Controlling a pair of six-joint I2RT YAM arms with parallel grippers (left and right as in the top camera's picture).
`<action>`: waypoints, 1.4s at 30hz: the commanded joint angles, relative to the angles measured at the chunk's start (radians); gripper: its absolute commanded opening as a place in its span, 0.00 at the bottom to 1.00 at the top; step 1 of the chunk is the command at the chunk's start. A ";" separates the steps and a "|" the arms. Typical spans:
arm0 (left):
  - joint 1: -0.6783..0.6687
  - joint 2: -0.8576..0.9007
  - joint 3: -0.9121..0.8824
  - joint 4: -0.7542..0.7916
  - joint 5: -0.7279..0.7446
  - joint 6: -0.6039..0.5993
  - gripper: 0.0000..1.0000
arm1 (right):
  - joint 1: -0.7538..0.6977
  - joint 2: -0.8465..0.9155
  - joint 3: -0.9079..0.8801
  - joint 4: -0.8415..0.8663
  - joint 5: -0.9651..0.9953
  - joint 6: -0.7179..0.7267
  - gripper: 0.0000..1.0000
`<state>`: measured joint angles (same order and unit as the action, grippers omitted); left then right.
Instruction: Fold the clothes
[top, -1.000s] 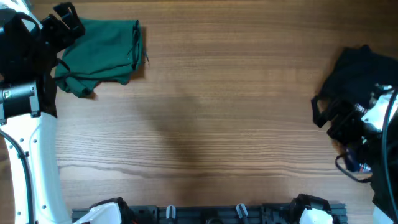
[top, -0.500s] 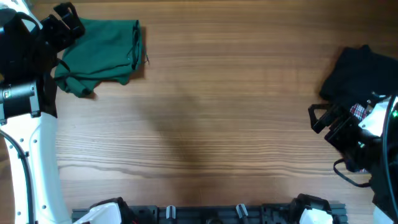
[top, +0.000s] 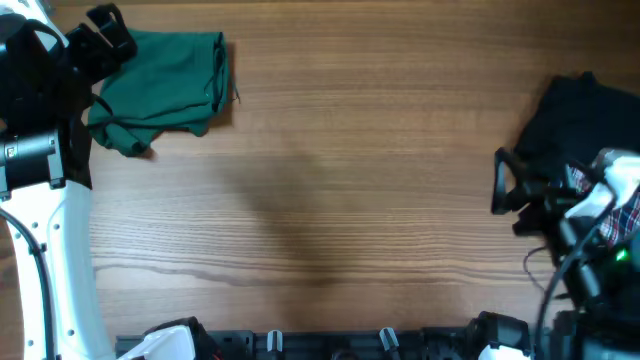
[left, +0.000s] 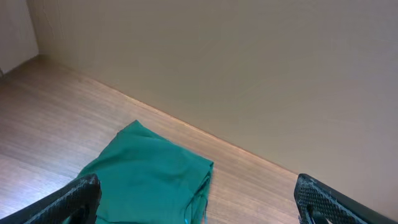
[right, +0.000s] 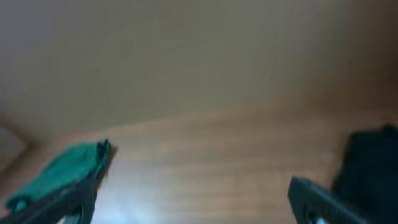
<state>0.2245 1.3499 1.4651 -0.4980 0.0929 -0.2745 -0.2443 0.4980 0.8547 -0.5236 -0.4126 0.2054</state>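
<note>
The clothes, a plain dark green garment (top: 165, 88), lie loosely folded at the table's far left. My left gripper (top: 116, 32) hovers over the garment's back left corner, open and holding nothing. In the left wrist view the green garment (left: 149, 177) lies below and between the spread fingers (left: 78, 196), partly cut off by the frame's bottom edge. My right gripper (top: 500, 185) stands open over bare wood at the right, far from the green garment. The blurred right wrist view shows the green garment (right: 59, 171) in the distance at the left.
A black garment (top: 585, 115) lies at the right edge behind my right gripper; it also shows as the black garment (right: 370, 162) in the right wrist view. A bit of plaid cloth (top: 628, 212) shows by the right arm. A pale wall (left: 249, 62) backs the table.
The right arm has swung toward the table's front and turned, its gripper still at the edge of the black garment and pointing left. The left arm and the green garment have not moved.
</note>
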 joint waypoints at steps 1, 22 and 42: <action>0.002 -0.012 -0.005 0.002 0.011 0.006 1.00 | 0.072 -0.129 -0.245 0.245 -0.059 -0.045 1.00; 0.002 -0.012 -0.005 0.002 0.011 0.006 1.00 | 0.146 -0.477 -0.792 0.662 0.170 0.064 1.00; 0.002 -0.012 -0.005 0.002 0.011 0.006 1.00 | 0.147 -0.493 -0.850 0.537 0.233 0.085 1.00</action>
<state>0.2245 1.3499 1.4651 -0.4976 0.0956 -0.2745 -0.1005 0.0174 0.0063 0.0082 -0.1997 0.2760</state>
